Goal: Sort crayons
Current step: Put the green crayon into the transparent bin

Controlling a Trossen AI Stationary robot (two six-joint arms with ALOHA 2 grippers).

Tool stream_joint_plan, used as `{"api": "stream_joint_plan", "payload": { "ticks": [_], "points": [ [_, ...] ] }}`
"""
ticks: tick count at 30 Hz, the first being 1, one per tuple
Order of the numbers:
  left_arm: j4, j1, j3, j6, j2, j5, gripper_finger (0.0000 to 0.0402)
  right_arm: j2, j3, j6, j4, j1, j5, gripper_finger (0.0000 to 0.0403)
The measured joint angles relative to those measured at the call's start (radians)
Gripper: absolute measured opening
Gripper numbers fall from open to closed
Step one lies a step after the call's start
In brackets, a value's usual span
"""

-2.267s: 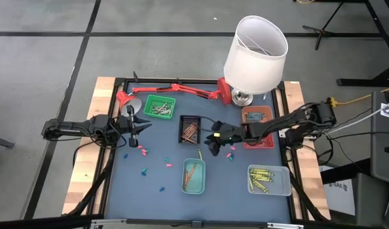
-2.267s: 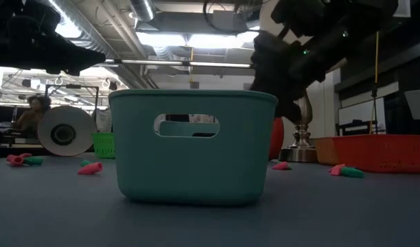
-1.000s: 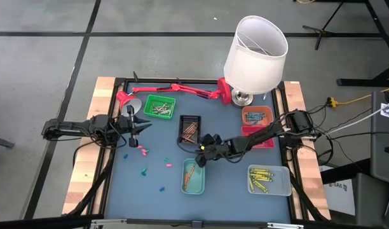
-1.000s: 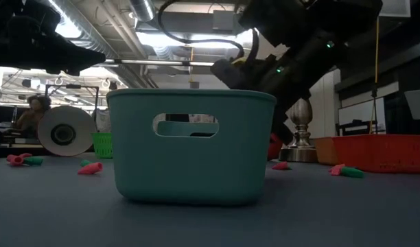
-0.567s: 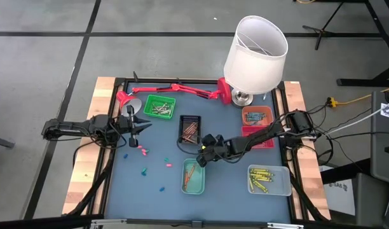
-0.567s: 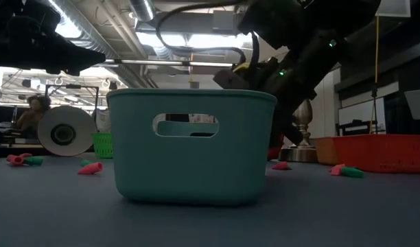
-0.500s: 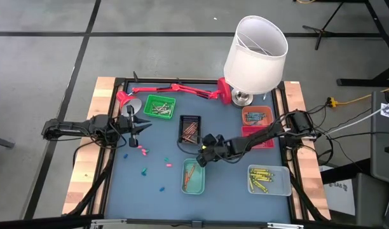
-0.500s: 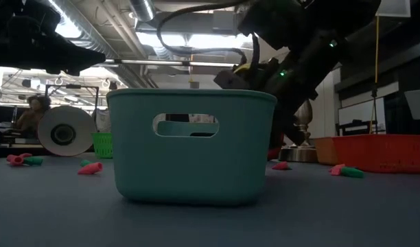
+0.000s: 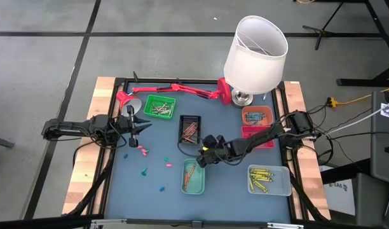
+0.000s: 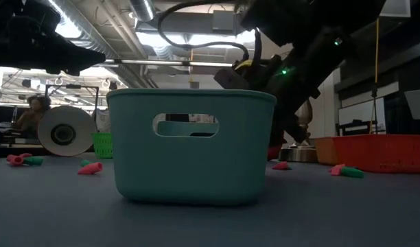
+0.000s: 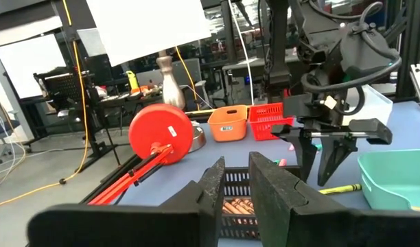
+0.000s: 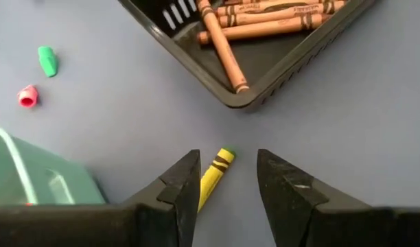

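your right gripper (image 12: pixel 227 180) hangs low near the middle of the surface (image 9: pixel 226 184), jaws spread, a yellow crayon (image 12: pixel 215 173) lying flat between them, seemingly untouched. it sits just off a corner of the black tray (image 12: pixel 278 51) of brown crayons (image 12: pixel 265 20) and beside the teal tray (image 9: pixel 194 176). your left gripper (image 9: pixel 141 125) waits by the left edge, jaws narrowly parted on nothing. pink and green crayon bits (image 9: pixel 143 151) lie scattered nearby.

Right gripper (image 9: pixel 201 161) lowered mid-desk, fingers (image 12: pixel 287 189) apart; left gripper (image 9: pixel 142 124) hovering at left, fingers narrowly parted.
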Motion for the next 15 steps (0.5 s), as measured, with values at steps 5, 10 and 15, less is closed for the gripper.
{"api": "stream_joint_plan", "payload": {
  "ticks": [5, 10, 15],
  "points": [
    [0.0, 0.0, 0.0, 0.0, 0.0, 0.0, 0.0053, 0.0, 0.0, 0.0, 0.032, 0.001, -0.002, 0.0142],
    [0.0, 0.0, 0.0, 0.0, 0.0, 0.0, 0.0053, 0.0, 0.0, -0.003, 0.049, 0.001, -0.004, 0.0142],
    [0.0, 0.0, 0.0, 0.0, 0.0, 0.0, 0.0053, 0.0, 0.0, 0.016, 0.05, 0.01, -0.028, 0.0142]
  ]
}}
